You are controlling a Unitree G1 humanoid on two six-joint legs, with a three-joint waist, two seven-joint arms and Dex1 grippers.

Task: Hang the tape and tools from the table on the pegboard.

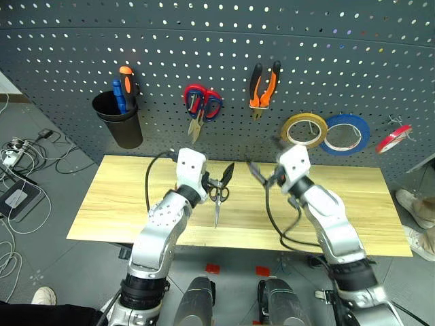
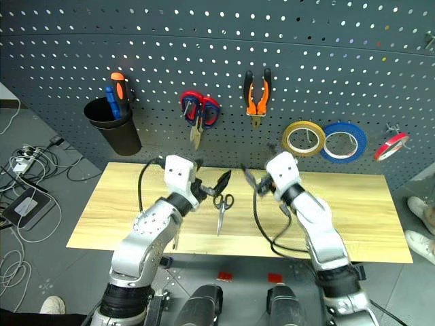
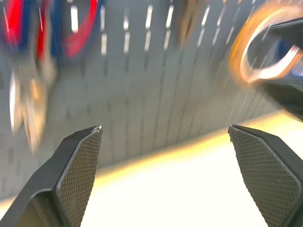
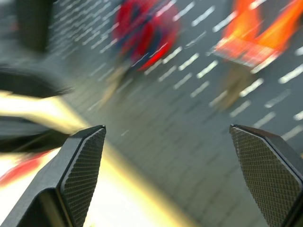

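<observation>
The pegboard (image 1: pixel 217 47) carries the yellowish tape (image 1: pixel 304 129) and the orange-and-black pliers (image 1: pixel 264 85), each on a hook. Black-handled scissors (image 1: pixel 217 198) lie on the pale wood table (image 1: pixel 122 204), blades towards the front edge. My left gripper (image 1: pixel 221 178) hovers just above the scissors' handles, open and empty. My right gripper (image 1: pixel 262 175) is a hand's width to the right, also open and empty. The two point roughly at the pegboard. In the wrist views the left fingers (image 3: pixel 80 165) and right fingers (image 4: pixel 85 161) stand wide apart, with the blurred pegboard behind.
A black cup (image 1: pixel 119 119) with an orange and a blue screwdriver hangs at the board's left. Red-handled snips (image 1: pixel 202 105), a blue roll (image 1: pixel 346 134) and a red roll (image 1: pixel 394 139) hang there too. Cables lie on the floor at left. A shoe (image 1: pixel 414 207) is at right.
</observation>
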